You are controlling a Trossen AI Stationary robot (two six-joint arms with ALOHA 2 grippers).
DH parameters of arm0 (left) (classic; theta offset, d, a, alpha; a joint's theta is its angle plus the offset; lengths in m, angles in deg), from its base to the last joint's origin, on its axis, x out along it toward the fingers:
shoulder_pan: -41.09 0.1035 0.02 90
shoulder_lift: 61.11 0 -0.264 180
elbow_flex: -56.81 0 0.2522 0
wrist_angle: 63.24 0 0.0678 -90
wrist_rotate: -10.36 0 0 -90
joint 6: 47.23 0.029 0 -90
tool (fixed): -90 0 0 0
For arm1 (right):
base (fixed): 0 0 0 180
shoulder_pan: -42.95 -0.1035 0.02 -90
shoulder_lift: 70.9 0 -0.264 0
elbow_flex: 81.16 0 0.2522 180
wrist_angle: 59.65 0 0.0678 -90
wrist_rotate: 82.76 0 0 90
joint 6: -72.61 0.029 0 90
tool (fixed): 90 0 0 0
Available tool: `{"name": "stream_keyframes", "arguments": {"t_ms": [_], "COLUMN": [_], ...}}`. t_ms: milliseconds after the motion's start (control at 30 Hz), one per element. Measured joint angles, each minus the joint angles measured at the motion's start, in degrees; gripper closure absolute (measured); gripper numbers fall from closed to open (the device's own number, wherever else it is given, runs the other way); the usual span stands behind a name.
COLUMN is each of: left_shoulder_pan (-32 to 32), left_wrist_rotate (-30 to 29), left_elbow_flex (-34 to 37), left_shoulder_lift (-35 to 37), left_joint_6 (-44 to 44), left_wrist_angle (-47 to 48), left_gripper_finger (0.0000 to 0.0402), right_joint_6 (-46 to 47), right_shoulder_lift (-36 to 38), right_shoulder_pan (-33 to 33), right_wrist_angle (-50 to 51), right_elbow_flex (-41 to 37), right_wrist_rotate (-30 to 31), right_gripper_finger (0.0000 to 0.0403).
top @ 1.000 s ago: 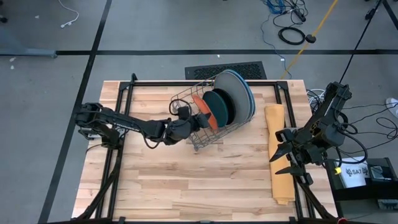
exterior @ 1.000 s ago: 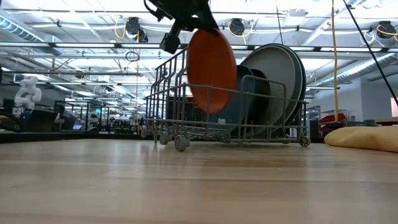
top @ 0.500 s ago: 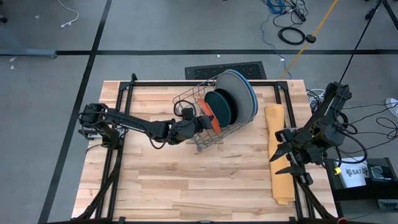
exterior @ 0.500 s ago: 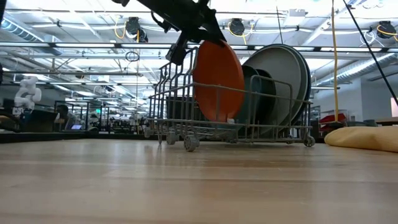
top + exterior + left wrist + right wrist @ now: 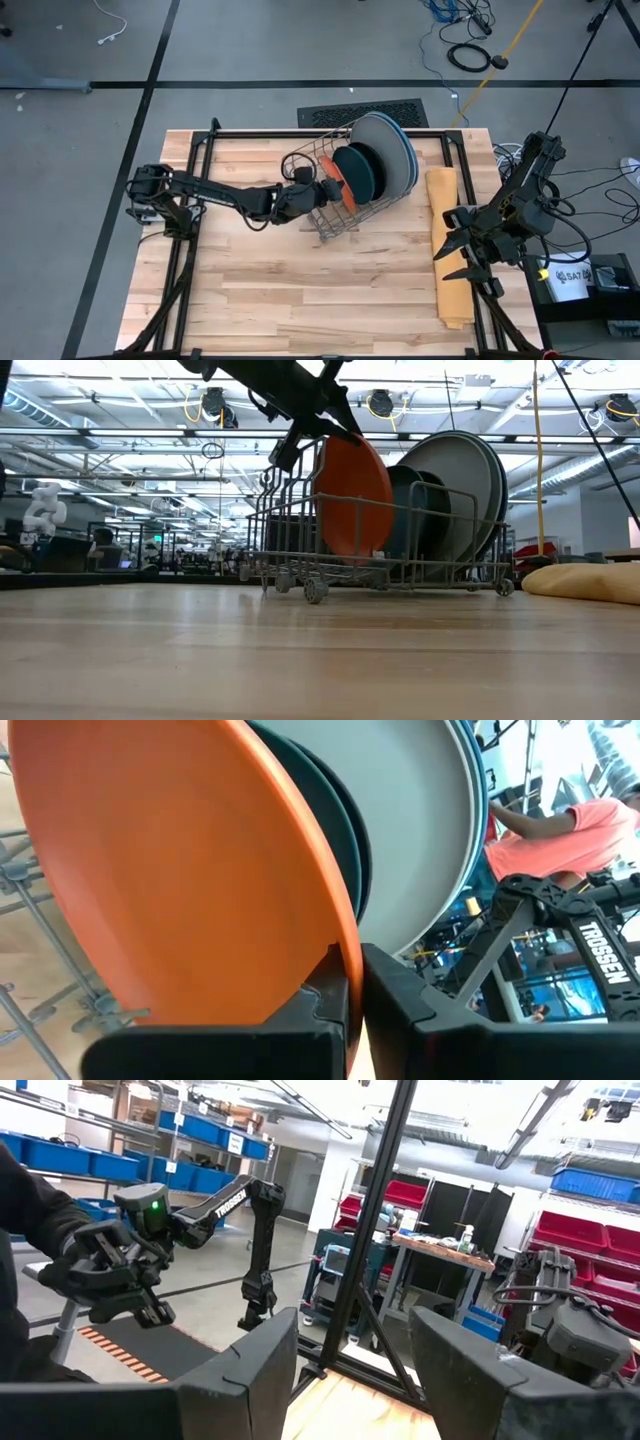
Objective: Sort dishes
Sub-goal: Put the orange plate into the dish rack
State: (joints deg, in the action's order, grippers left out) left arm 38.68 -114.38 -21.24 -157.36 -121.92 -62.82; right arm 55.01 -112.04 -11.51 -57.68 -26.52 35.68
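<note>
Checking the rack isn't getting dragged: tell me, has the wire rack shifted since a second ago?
Yes. The wire rack has slid slightly right, toward the yellow cloth, which stayed put.

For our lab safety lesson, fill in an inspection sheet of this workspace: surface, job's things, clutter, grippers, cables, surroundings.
Surface: wooden table, bare boards in front.
Job's things: orange plate upright in the wire rack; dark plates and large grey plate stand behind it.
Clutter: folded yellow cloth along the table's right edge.
Grippers: left gripper shut on the orange plate's rim at the rack; right gripper open, waiting over the cloth.
Cables: loose cables on the floor beyond the table.
Surroundings: person in a pink top behind the table.
</note>
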Motion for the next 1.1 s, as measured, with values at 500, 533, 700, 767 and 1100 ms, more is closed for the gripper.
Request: {"name": "stream_keyframes", "arguments": {"t_ms": [500,533,700,767,1100], "left_shoulder_pan": [0.2,0.2,0.2,0.2,-0.5], "left_wrist_rotate": [1.5,1.5,1.2,0.9,0.3], "left_elbow_flex": [0.0,0.0,0.0,0.0,0.0], "left_shoulder_lift": [0.0,0.0,0.0,0.1,3.0], "left_joint_6": [0.2,0.2,0.2,0.4,6.7], "left_wrist_angle": [0.2,0.1,-1.2,-1.5,-3.1], "left_gripper_finger": [0.0248,0.0236,0.0198,0.0193,0.0191], "right_joint_6": [0.0,0.0,0.0,0.0,0.0], "right_shoulder_lift": [0.0,0.0,0.0,0.0,0.0], "right_shoulder_pan": [0.0,0.0,0.0,0.0,0.0], "right_wrist_angle": [0.1,0.1,0.1,0.1,0.5], "right_elbow_flex": [0.0,0.0,0.0,0.0,0.0], "right_wrist_rotate": [0.0,0.0,0.0,0.0,0.0], "right_gripper_finger": [0.0218,0.0218,0.0218,0.0218,0.0218]}}
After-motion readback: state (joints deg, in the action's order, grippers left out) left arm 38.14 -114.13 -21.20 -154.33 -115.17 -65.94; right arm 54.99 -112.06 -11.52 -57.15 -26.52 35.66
